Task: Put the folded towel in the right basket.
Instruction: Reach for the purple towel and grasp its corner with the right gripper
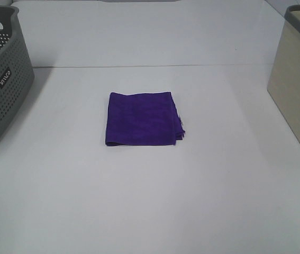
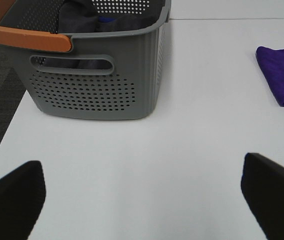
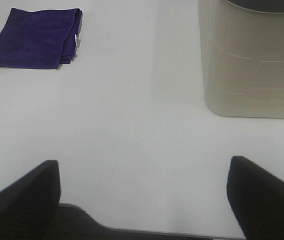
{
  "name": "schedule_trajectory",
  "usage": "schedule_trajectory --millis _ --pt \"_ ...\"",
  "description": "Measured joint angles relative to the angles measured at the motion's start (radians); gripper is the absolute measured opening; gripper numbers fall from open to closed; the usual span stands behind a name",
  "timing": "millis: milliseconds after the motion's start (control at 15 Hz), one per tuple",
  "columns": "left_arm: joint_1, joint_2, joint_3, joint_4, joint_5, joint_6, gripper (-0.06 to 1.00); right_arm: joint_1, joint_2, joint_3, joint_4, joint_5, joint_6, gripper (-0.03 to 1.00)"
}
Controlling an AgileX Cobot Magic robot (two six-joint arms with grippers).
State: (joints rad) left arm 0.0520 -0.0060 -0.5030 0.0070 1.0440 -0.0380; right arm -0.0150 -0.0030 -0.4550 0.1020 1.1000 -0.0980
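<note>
A folded purple towel [image 1: 143, 118] lies flat near the middle of the white table [image 1: 150, 211], well apart from both containers, as I line up the task from my remote station. Its stacked loose edges face the table's right edge, with the clean fold toward the left edge. I judge the flat, square lie leaves either arm a clear approach from above.

The left gripper [image 2: 142, 182] hangs near the table's near edge on the left side with its fingers spread wide and nothing between them. The right gripper [image 3: 144, 175] is likewise released and empty above the near edge on the right. Neither touches the towel, so I take the pick-up as not yet begun, and the right arm looks the better placed.

At the left edge stands a grey perforated basket [image 1: 4, 79] with an orange handle [image 2: 26, 37]. It holds dark grey cloth [image 2: 81, 15] and a scrap of something blue [image 2: 106, 20].

At the right edge stands the target, a beige basket [image 1: 298, 90] with a dark rim. Its inside is hidden from every camera, so I cannot tell what it holds.
</note>
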Motion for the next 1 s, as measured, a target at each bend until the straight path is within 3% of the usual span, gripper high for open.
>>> schedule_trajectory --millis 200,467,1000 --pt "0.000 0.000 0.000 0.000 0.000 0.000 0.99 0.000 0.000 0.000 0.000 0.000 0.000 0.87" --pt "0.000 0.000 0.000 0.000 0.000 0.000 0.99 0.000 0.000 0.000 -0.012 0.000 0.008 0.97" --pt "0.000 0.000 0.000 0.000 0.000 0.000 0.99 0.000 0.000 0.000 -0.019 0.000 0.012 0.98"
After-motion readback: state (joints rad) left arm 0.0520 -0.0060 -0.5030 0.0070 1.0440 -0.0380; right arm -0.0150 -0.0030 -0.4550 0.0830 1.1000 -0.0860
